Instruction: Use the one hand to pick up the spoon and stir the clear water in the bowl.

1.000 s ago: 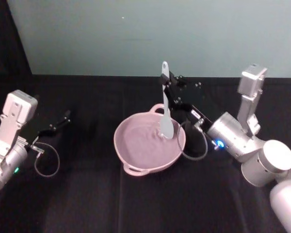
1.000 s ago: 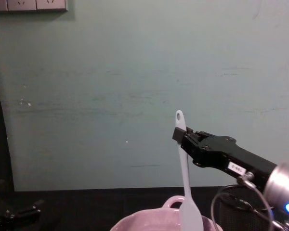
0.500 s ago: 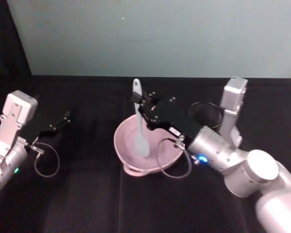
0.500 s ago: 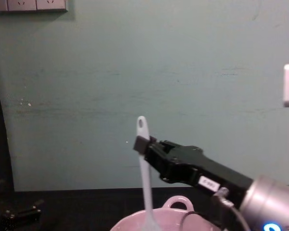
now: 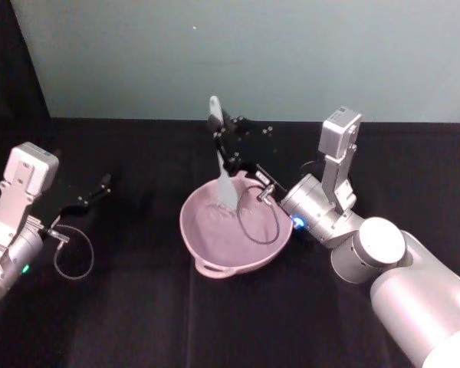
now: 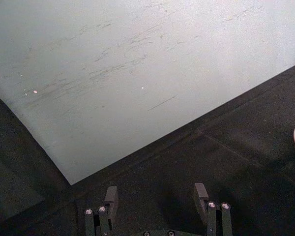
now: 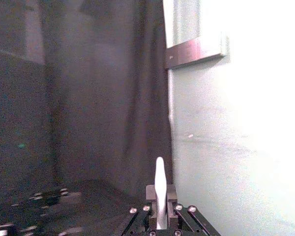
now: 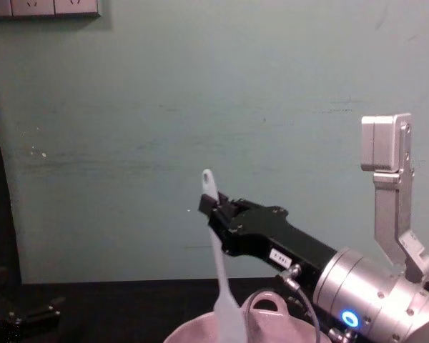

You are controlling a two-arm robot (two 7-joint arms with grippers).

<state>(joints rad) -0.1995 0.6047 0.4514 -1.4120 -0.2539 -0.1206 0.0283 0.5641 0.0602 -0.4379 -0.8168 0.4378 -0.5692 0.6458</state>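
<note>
No text, brand or number can be read. The right gripper (image 8: 213, 206) carries 1 small white label (image 8: 277, 255) on the side of its black body, just behind the jaws. In the chest view the label shows faint dark marks, but they are too small to make out as letters or digits.

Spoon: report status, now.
Right gripper shut on spoon handle, blade in bowl. Left gripper open, parked left. Wrist cable loops over bowl.
</note>
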